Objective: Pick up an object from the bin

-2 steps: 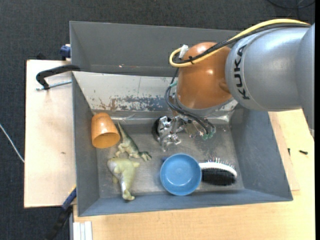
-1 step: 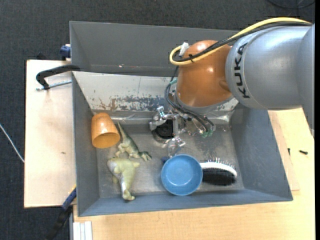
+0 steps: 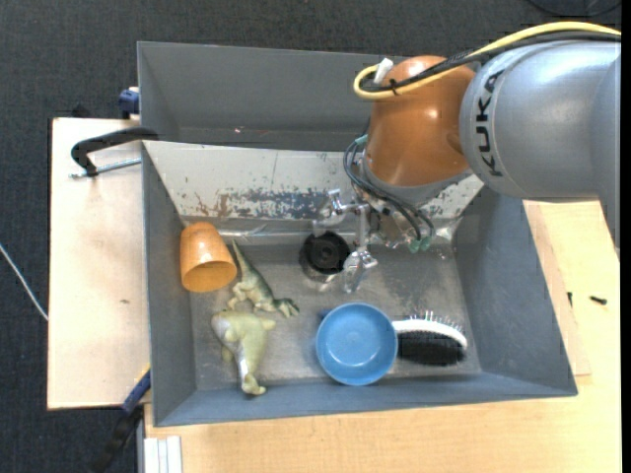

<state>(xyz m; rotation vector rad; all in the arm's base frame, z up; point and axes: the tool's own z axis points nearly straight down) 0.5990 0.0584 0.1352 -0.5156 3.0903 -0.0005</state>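
Note:
My gripper [image 3: 347, 236] hangs over the middle of the bin, near the back wall, below the orange wrist cover. Its two metal fingers [image 3: 356, 267] stand apart, so it is open. A small black round thing [image 3: 322, 253], like a cap or a wheel, lies on the floor just left of the gap between the fingers, close to both; nothing is held. A blue bowl [image 3: 356, 344] sits mouth up in front of the gripper. Beside the bowl, on its right, lies a white brush [image 3: 431, 342] with black bristles.
An orange cup [image 3: 204, 257] lies on its side at the left. Two pale green toy dinosaurs lie by it: a slim one [image 3: 256, 286] and a bulkier one [image 3: 245, 343] nearer the front wall. The arm comes in from the upper right.

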